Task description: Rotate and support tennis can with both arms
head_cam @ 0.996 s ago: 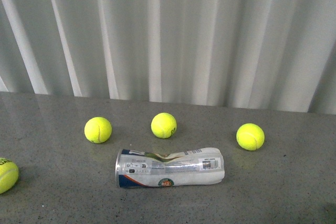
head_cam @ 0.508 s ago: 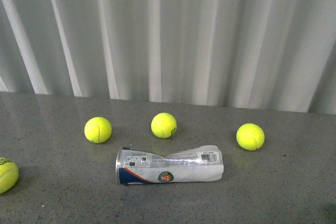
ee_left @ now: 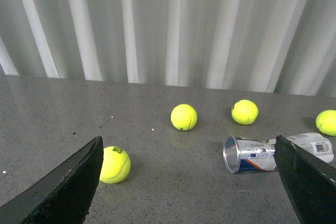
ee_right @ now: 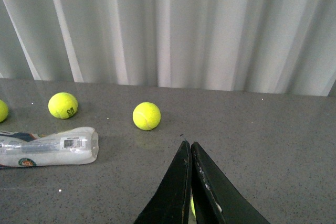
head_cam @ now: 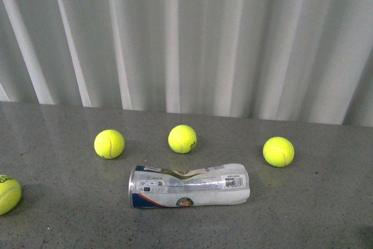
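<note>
Rolling has turned the tennis can (head_cam: 189,186) since half a second earlier, its label shifted; it lies on its side on the table (head_cam: 315,202), untouched. Approach stage: left gripper (ee_left: 188,139) spread wide and empty, right gripper (ee_right: 190,145) pinched together, apparently empty; both must next reach its ends. One can, four balls (head_cam: 10,193) (head_cam: 109,144) (head_cam: 182,139) (head_cam: 278,151): one left of it, three beyond.

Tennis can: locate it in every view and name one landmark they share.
Front view: tennis can lies on its side, low centre.
Left wrist view: tennis can, open silver rim facing the camera.
Right wrist view: tennis can cut off at the edge, closed end showing.
Shared landmark: the tennis ball beyond that closed end.
</note>
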Controlling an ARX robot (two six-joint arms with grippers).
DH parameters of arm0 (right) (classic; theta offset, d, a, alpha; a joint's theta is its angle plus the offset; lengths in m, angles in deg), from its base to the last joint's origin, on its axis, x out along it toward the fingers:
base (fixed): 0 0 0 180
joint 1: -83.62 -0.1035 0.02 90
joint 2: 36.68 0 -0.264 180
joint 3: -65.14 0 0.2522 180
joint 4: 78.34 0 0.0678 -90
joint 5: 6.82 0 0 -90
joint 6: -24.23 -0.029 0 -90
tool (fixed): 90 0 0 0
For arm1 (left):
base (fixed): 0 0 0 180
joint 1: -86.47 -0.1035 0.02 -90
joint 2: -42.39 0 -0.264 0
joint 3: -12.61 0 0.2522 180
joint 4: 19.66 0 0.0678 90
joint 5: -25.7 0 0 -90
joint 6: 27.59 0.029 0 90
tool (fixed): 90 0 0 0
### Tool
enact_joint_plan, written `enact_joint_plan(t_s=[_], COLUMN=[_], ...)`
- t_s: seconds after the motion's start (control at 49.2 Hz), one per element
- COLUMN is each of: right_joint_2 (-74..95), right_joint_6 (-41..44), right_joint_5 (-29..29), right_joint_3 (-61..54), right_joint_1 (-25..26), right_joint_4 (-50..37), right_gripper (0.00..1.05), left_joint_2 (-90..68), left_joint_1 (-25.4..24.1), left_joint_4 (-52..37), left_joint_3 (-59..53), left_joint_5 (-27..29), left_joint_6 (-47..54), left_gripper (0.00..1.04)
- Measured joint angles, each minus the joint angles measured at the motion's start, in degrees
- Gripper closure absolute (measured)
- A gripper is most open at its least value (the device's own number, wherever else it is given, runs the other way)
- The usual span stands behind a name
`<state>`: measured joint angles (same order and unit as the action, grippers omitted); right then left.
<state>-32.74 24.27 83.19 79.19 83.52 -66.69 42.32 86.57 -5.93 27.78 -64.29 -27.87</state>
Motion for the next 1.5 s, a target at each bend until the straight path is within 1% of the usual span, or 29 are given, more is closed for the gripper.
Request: enact_joint_plan(t_s=[0.041, 0.264, 0.325, 0.488, 0.549, 0.61, 0.65, 0.671, 0.711, 0.732, 0.793, 1.158, 1.179, 1.219, 1.24, 1.28, 1.321, 1.361, 1.422, 1.504], right_joint_2=[-3.0, -3.7, -3.7, -3.7, -3.7, -3.7, -3.7, -3.7, -3.7, -3.7, -3.7, -3.7, -3.7, -3.7, -3.7, -3.6, -3.7, -3.7, -3.7, -3.7], right_joint_6=[0.0, 0.0, 0.0, 0.0, 0.0, 0.0, 0.0, 0.0, 0.0, 0.0, 0.0, 0.0, 0.0, 0.0, 0.0, 0.0, 0.0, 0.0, 0.0, 0.0], right_joint_5=[0.0, 0.0, -0.1, -0.1, -0.1, -0.1, -0.1, -0.1, -0.1, -0.1, -0.1, -0.1, -0.1, -0.1, -0.1, -0.1, -0.1, -0.1, -0.1, -0.1], right_joint_3=[0.0, 0.0, 0.0, 0.0, 0.0, 0.0, 0.0, 0.0, 0.0, 0.0, 0.0, 0.0, 0.0, 0.0, 0.0, 0.0, 0.0, 0.0, 0.0, 0.0], right_joint_1=[0.0, 0.0, 0.0, 0.0, 0.0, 0.0, 0.0, 0.0, 0.0, 0.0, 0.0, 0.0, 0.0, 0.0, 0.0, 0.0, 0.0, 0.0, 0.0, 0.0], right_joint_4=[1.7, 2.0, 2.0, 2.0, 2.1, 2.1, 2.1, 2.1, 2.1, 2.1, 2.1, 2.1, 2.1, 2.1, 2.1, 2.1, 2.1, 2.1, 2.1, 2.1], right_gripper=[1.01, 1.01, 0.89, 0.50, 0.40, 0.26, 0.18, 0.17, 0.07, 0.05, 0.08, 0.07, 0.07, 0.07, 0.07, 0.07, 0.07, 0.07, 0.07, 0.07], left_joint_2=[0.0, 0.0, 0.0, 0.0, 0.0, 0.0, 0.0, 0.0, 0.0, 0.0, 0.0, 0.0, -0.9, -4.7, -6.1, -13.4, -21.0, -28.4, -43.6, -55.6], left_joint_1=[0.0, 0.0, 0.0, 0.0, 0.0, 0.0, 0.0, 0.0, 0.0, 0.0, 0.0, 0.0, 0.0, -0.3, -0.5, -2.1, -4.1, -5.9, -8.4, -9.7], left_joint_4=[0.0, 0.0, 0.0, 0.0, 0.0, 0.0, 0.0, 0.0, 0.0, 0.0, 0.0, 0.0, 1.2, 7.3, 8.2, 8.2, 5.1, 0.5, -9.6, -16.1], left_joint_3=[0.0, 0.0, 0.0, 0.0, 0.0, 0.0, 0.0, 0.0, 0.0, 0.0, 0.0, 0.0, 0.3, 2.8, 3.5, 6.0, 8.1, 10.4, 15.2, 18.9], left_joint_5=[0.0, 0.0, 0.0, 0.0, 0.0, 0.0, 0.0, 0.0, 0.0, 0.0, 0.0, 0.0, 0.4, 0.2, -0.3, -2.7, -7.0, -10.8, -18.2, -21.8], left_joint_6=[0.0, 0.0, 0.0, 0.0, 0.0, 0.0, 0.0, 0.0, 0.0, 0.0, 0.0, 0.0, -1.0, -5.8, -6.4, -11.2, -15.3, -17.3, -18.6, -18.7], left_gripper=[0.07, 0.07, 0.07, 0.07, 0.07, 0.07, 0.07, 0.07, 0.07, 0.07, 0.07, 0.07, 0.07, 0.07, 0.07, 0.07, 0.07, 0.07, 0.07, 0.07])
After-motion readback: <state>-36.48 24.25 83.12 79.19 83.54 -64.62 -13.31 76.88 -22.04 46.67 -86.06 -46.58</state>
